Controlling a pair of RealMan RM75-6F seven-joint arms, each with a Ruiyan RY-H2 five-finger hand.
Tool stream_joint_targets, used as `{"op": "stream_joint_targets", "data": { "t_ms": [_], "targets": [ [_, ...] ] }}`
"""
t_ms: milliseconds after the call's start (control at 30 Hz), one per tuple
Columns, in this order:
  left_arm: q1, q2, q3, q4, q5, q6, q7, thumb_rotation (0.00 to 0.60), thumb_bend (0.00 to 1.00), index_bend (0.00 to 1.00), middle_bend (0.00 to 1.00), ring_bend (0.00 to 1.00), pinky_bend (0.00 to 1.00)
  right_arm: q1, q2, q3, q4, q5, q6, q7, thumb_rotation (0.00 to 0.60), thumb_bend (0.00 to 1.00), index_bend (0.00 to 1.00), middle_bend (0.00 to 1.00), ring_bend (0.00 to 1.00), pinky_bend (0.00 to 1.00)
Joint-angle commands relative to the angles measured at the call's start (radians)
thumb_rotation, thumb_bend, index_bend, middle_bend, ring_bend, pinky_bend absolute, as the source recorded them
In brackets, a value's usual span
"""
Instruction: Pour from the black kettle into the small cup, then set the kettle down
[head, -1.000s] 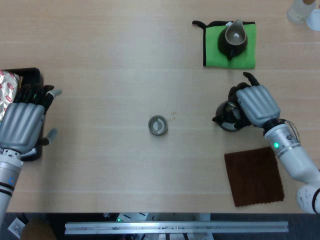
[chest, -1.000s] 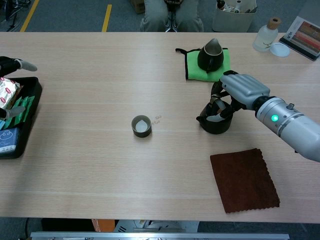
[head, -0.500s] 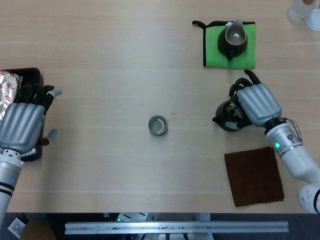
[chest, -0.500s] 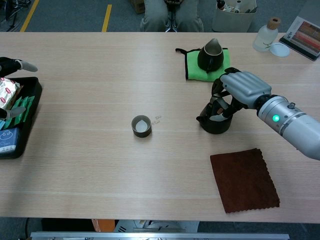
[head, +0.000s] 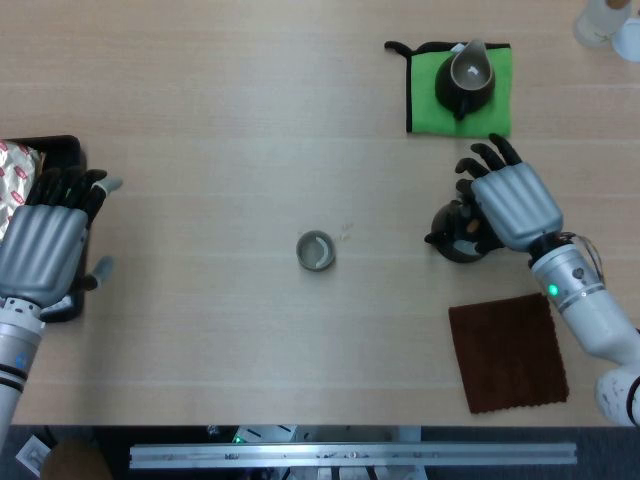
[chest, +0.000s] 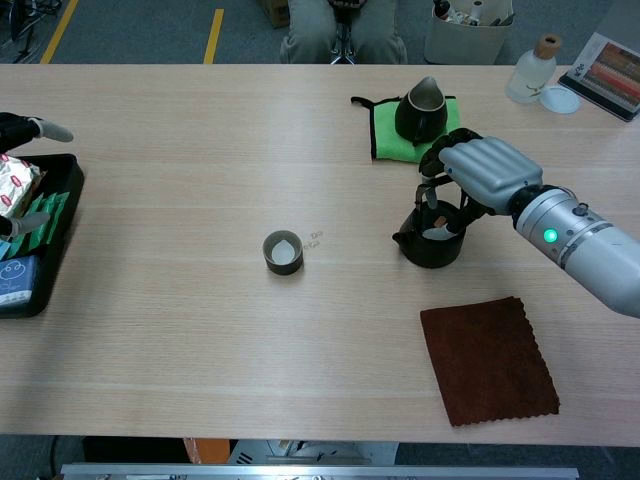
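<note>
On wooden table: brown cloth, green cloth.

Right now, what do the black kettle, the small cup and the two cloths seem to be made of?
The black kettle looks like dark glazed ceramic or cast iron; its matte sheen leaves that open. The small cup looks ceramic, dull grey-brown outside, pale inside. The brown cloth looks like soft napped fabric with a zigzag-cut edge. The green cloth looks like microfibre with black binding.
</note>
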Motion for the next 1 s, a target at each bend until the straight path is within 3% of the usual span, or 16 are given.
{"op": "stream_joint_targets", "data": {
  "t_ms": [33,400,467,533,800,1000],
  "targets": [
    [0.001,0.001,0.000,-0.001,0.001,0.001,-0.001,0.600,0.27,0.14,0.13,0.09,0.09,0.000,0.003,-0.002,-0.006,0.003,0.000,-0.004,0.471,0.00,0.45,0.24,0.09,0.00],
    [0.004,0.011,-0.007,-0.005,0.005,0.012,-0.012,0.600,0.27,0.14,0.13,0.09,0.09,-0.010,0.026,0.002,-0.032,-0.012,0.038,-0.010,0.477,0.00,0.12,0.09,0.00,0.00],
    [0.006,0.012,-0.006,-0.006,0.009,0.014,-0.014,0.600,0.27,0.14,0.13,0.09,0.09,-0.016,0.033,0.002,-0.037,-0.021,0.056,-0.014,0.545,0.00,0.07,0.07,0.00,0.00],
    [0.008,0.012,-0.005,-0.004,0.019,0.018,-0.017,0.600,0.27,0.14,0.13,0.09,0.09,-0.026,0.045,0.001,-0.051,-0.019,0.072,-0.016,0.598,0.00,0.06,0.06,0.00,0.00],
    [0.024,0.005,-0.005,0.020,0.079,0.051,-0.061,0.600,0.27,0.14,0.13,0.09,0.09,-0.080,0.143,-0.008,-0.159,-0.020,0.160,-0.044,0.600,0.00,0.06,0.07,0.00,0.00],
    [0.051,-0.008,0.001,0.047,0.133,0.094,-0.107,0.600,0.27,0.14,0.13,0.09,0.09,-0.149,0.243,-0.024,-0.250,-0.088,0.285,-0.048,0.600,0.00,0.07,0.11,0.00,0.00]
  ]
}}
